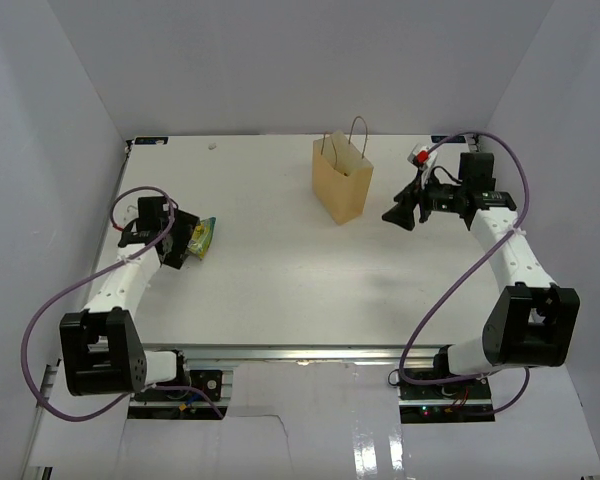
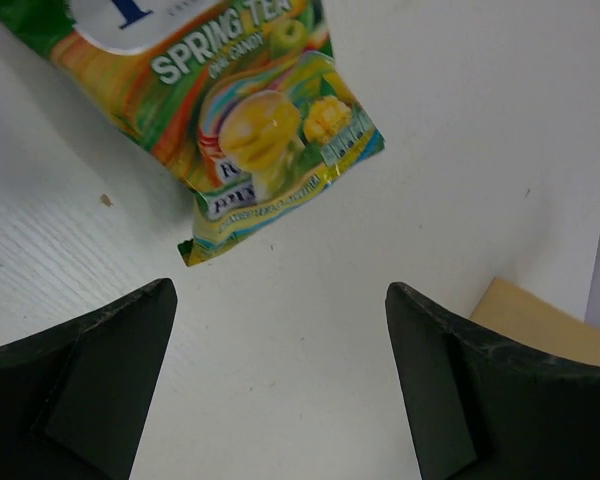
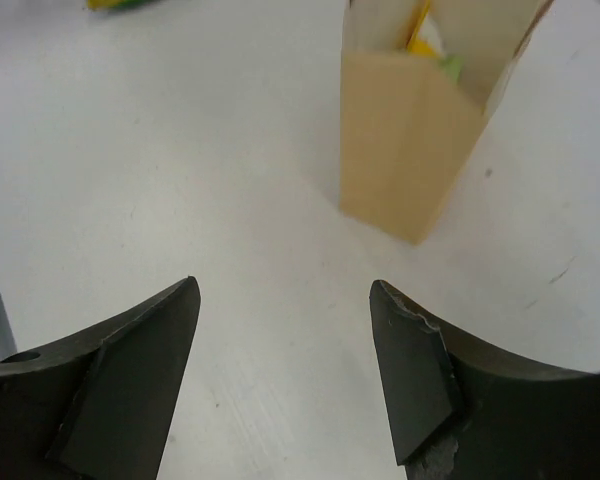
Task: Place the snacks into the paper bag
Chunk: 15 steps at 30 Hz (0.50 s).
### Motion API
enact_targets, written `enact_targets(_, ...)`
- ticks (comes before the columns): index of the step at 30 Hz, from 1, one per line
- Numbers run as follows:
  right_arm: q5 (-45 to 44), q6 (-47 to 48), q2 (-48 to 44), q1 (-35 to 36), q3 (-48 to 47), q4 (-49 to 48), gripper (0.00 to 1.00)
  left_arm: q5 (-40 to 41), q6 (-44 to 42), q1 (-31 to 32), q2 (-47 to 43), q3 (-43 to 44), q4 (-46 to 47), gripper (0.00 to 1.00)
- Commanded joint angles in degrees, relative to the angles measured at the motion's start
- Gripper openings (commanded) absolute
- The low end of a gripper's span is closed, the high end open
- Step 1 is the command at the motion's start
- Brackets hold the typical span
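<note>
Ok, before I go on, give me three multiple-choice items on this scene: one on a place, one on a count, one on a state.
1. Where on the table does the loose packet lie?
A) at the left side, by the left gripper
B) in the far right corner
C) in the middle

2. How many packets lie outside the bag?
A) none
B) one
C) four

3. How do the left gripper's jaws stand?
A) shut on the packet
B) shut on nothing
C) open and empty

Answers:
1 A: the top view shows the packet just ahead of that gripper.
2 B: only that one shows on the table.
3 C: in the left wrist view the fingers stand wide apart with bare table between them.
</note>
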State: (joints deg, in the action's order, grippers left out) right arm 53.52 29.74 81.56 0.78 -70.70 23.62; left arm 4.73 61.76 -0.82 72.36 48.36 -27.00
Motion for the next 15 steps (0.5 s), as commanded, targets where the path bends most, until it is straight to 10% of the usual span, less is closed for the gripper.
enact_targets(1, -1.2, 5.2, -3.4, -2.1, 6.8, 5.1, 0.75, -1.5, 9.4, -4.3, 2.7, -0.7, -1.7, 0.96)
enact_targets(15, -0.7, 5.9, -4.2, -2.7, 11.2, 4.7, 0.75, -1.0, 11.1, -10.0, 16.2, 0.0, 7.7, 0.73)
